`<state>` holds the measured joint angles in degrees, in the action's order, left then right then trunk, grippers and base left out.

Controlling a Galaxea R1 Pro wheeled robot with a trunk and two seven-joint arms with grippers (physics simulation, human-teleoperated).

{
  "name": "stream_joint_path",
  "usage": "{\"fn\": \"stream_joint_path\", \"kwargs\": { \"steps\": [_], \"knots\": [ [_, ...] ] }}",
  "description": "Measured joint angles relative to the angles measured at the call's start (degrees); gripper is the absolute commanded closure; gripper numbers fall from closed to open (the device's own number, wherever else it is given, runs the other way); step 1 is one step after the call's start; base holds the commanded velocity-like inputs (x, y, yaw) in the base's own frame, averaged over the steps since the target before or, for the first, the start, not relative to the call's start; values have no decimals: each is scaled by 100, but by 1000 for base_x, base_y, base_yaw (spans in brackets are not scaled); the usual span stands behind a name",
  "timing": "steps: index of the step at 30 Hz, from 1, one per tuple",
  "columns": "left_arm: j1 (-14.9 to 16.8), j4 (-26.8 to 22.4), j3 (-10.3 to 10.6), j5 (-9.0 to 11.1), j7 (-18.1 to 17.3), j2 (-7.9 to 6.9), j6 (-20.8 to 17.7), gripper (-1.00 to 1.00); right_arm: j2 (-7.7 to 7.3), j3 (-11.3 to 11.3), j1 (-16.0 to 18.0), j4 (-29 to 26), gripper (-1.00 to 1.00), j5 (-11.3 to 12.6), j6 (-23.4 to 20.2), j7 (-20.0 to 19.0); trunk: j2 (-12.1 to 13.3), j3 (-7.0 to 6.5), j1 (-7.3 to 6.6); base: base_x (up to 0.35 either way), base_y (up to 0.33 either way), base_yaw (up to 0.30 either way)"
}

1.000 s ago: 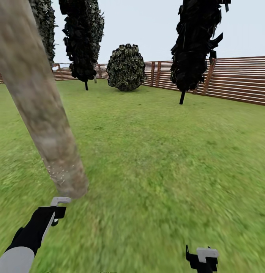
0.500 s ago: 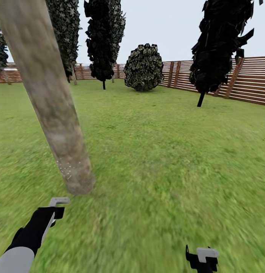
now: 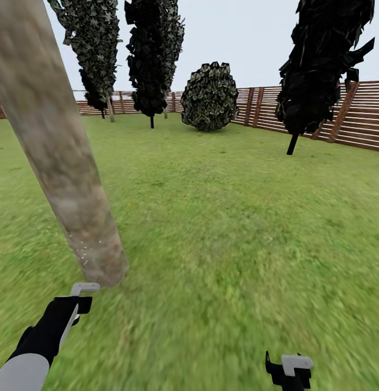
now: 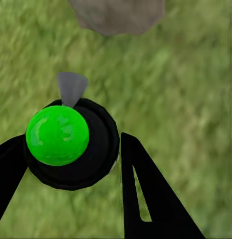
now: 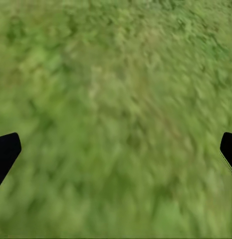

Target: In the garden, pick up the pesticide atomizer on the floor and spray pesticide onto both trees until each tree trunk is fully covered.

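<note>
1. Green lawn (image 3: 238, 228) spreads out to a brown slat fence (image 3: 368, 117), and close at my left the leaning tree trunk (image 3: 59, 163) comes down into the grass.
2. My left gripper (image 4: 71, 164) is clenched on the atomizer (image 4: 63, 139): the black fingers (image 4: 145, 194) press its round black body on both sides, the green cap faces my wrist camera, and the grey nozzle points toward the foot of the trunk.
3. White specks of pesticide (image 3: 86, 252) sit on the lowest part of the trunk, just above the ground; higher up the bark looks bare.
4. I judge the step is spraying this first trunk, and it is far from covered. The next move calls for keeping the nozzle at the same height and going on around the trunk.
5. My right gripper (image 3: 290, 369) hangs low over the grass, jaws released and wide apart, holding nothing.
6. Compared with a second ago, the whole head view has turned: the round bush (image 3: 210, 96) and the dark trees (image 3: 151, 54) sit further right, while my arms keep the same place.
</note>
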<state>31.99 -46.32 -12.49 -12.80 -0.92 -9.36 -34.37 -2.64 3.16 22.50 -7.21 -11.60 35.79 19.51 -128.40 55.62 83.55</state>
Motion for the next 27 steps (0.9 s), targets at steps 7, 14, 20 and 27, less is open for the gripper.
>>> {"fn": "stream_joint_path", "kwargs": {
  "steps": [7, 14, 20, 27],
  "knots": [
    [0, -8, -2, 0, 4, -4, 0, 100, 0, 0, 0, 0, -100, 0, 0, 0, 0, 0, 0, 139, -245, 25],
    [0, -9, -12, 0, 4, -4, 0, 100, 0, 0, 0, 0, -100, 0, -1, 0, 0, 0, 0, 109, -259, 250],
    [0, -17, -25, 0, 4, -6, 0, 100, 0, 0, 0, 0, -100, 0, -2, 0, 0, 0, 0, 103, -261, 277],
    [0, -17, -34, 0, 4, -4, 0, 100, 0, 0, 0, 0, -100, 0, -2, 0, 0, 0, 0, 102, -261, 136]
  ]
}}
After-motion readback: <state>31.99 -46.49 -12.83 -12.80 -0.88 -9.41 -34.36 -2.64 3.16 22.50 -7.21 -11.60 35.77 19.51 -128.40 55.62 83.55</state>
